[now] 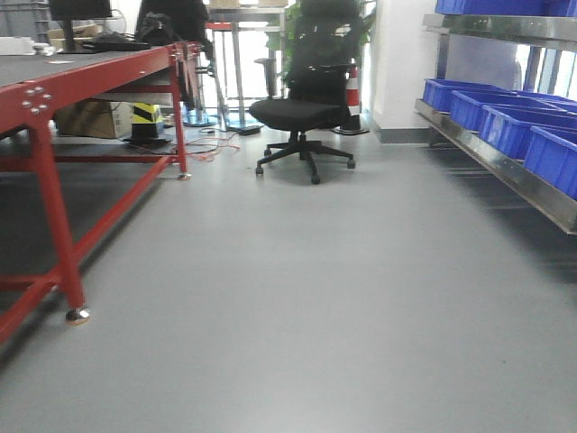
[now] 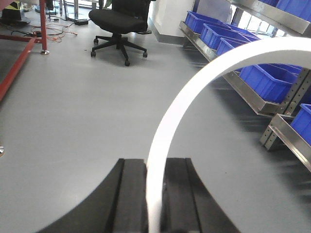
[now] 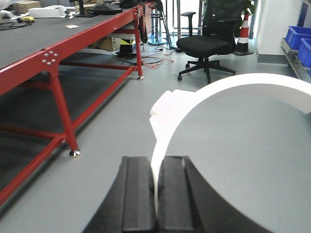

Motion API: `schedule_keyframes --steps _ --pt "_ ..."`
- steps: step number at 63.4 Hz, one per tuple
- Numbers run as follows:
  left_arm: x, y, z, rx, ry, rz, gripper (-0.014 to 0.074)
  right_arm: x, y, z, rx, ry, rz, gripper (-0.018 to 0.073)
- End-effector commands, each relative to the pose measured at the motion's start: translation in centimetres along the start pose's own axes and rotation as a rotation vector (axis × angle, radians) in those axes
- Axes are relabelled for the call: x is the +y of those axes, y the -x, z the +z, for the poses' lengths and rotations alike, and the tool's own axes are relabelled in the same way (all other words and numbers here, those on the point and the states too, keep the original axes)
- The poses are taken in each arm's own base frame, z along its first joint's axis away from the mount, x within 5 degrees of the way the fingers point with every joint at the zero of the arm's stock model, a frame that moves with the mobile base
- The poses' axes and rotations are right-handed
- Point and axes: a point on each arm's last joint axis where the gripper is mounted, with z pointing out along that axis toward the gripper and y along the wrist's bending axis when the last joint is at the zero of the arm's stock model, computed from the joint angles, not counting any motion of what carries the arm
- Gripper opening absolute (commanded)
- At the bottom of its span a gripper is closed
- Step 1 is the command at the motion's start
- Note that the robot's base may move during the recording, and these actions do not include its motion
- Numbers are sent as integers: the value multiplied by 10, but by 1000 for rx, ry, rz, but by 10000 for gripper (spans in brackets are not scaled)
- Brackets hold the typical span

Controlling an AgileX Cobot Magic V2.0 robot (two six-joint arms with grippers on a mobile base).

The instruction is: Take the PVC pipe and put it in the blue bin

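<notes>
My left claw clenched on PVC pipe | my right claw clenched on white arc | next: keep grip firm, release low over blue bin

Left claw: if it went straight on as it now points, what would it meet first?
Nothing near: the left claw, shut on the PVC pipe, faces open floor; far ahead, perhaps the wall. Depth unclear.
</notes>
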Motion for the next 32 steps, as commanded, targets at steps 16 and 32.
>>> schedule_keyframes --steps 16,32 --pt "0 4 -1 -33 -1 -15 -111 0 3 -2 -35 -6 -13 -169" --pt "0 4 -1 -35 -1 -15 -111 0 3 -2 -35 -6 -13 -169"
